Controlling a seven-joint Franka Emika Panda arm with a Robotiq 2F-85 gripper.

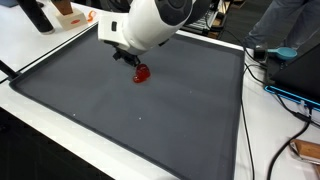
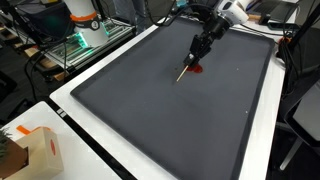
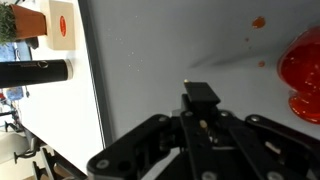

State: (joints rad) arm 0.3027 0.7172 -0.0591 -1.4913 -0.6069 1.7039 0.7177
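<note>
My gripper point(image 3: 204, 122) is shut on a thin tan stick point(image 2: 186, 70) that slants down to the dark grey mat point(image 1: 150, 120). In both exterior views the gripper point(image 1: 128, 57) point(image 2: 201, 44) hangs over the far part of the mat. A small red object point(image 1: 141, 73) lies on the mat below my gripper, and it also shows in an exterior view point(image 2: 196, 68). In the wrist view the red object point(image 3: 304, 68) sits at the right edge. A small red-orange spot point(image 3: 258, 22) lies on the mat near it.
The mat lies on a white table point(image 1: 270, 130). A cardboard box with a red dot point(image 3: 60, 25) point(image 2: 40, 150) and a black cylinder point(image 3: 35, 72) stand off the mat. Cables point(image 1: 290, 95) lie along one table side. A green-lit device point(image 2: 85, 40) stands beyond the table.
</note>
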